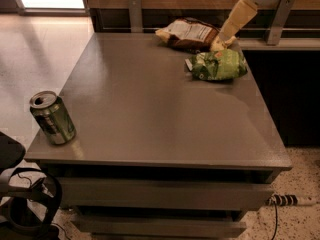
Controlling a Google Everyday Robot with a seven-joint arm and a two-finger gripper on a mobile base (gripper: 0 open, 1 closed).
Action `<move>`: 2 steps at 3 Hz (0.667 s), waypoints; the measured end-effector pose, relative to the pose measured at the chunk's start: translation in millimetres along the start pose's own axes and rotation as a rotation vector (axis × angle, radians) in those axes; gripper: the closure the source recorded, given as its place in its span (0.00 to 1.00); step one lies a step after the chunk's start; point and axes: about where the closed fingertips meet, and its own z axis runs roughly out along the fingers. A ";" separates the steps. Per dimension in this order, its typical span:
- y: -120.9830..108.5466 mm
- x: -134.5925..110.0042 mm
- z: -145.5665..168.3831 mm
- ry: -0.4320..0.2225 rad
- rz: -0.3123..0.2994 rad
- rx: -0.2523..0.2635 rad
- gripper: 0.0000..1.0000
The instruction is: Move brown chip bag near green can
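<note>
The brown chip bag (189, 34) lies at the far edge of the grey table (150, 114), dark brown with yellow edges and a white label panel. The green can (52, 118) stands upright at the table's near left corner, far from the bag. My gripper (221, 42) reaches down from the upper right on a cream-coloured arm (239, 15). It is at the right end of the brown bag, just above the bright green chip bag.
A bright green chip bag (218, 65) lies just in front of and to the right of the brown bag. A wooden wall with metal brackets (134, 13) runs behind the table. Black cables (30, 204) lie on the floor at lower left.
</note>
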 end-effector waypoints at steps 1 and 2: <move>-2.5 -19.7 41.6 -0.065 0.007 -0.033 0.00; -5.4 -29.6 78.9 -0.121 0.031 -0.068 0.00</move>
